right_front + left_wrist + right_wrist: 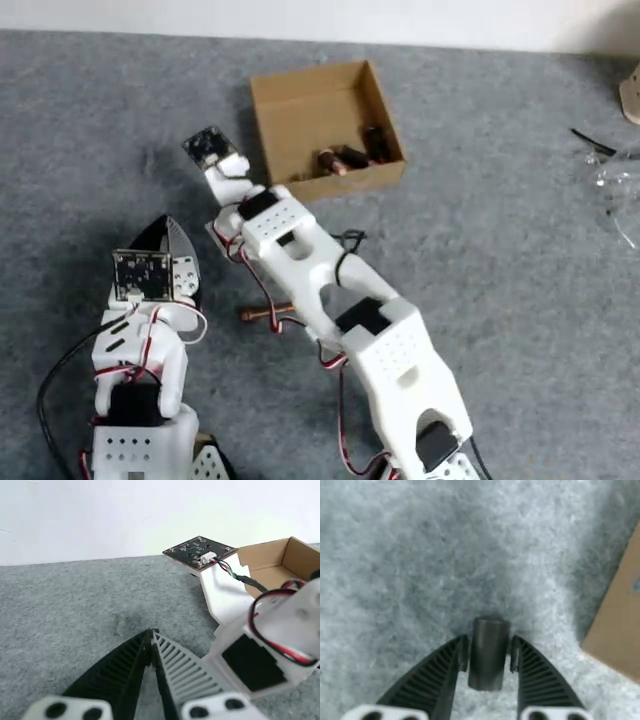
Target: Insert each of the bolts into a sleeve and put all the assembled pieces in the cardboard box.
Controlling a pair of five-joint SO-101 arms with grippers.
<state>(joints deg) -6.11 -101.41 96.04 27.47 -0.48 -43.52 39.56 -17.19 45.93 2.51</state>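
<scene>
**A:** Nearest the bases: the bolt [265, 313] lies flat on the grey carpet [520, 260] between our two arms, one end tucked under the right arm. Its long axis runs roughly across the table in the high view.

**B:** Which arm takes it?

**A:** Our call is left. The left gripper [151, 635] is pinched to a point with nothing in it. The bolt sits back toward the bases and off to that gripper's right. We'd need to retreat, turn, spread the fingers and close across the shank.

**B:** And the right?

**A:** The right gripper [488, 642] is drawn narrow around the sleeve [489, 665]. The pads sit just off both flanks, and the sleeve axis runs along the fingers. It's just beside the cardboard box [262, 105], off its near-left corner.

**B:** Sleeve lifted or on the carpet?

**A:** We can't tell.

**B:** What do the views split between them?

**A:** The right wrist view gives us the fingers around the sleeve. The high view gives us the bolt's lie and the assembled pieces [345, 158] against the box's near wall.
</scene>
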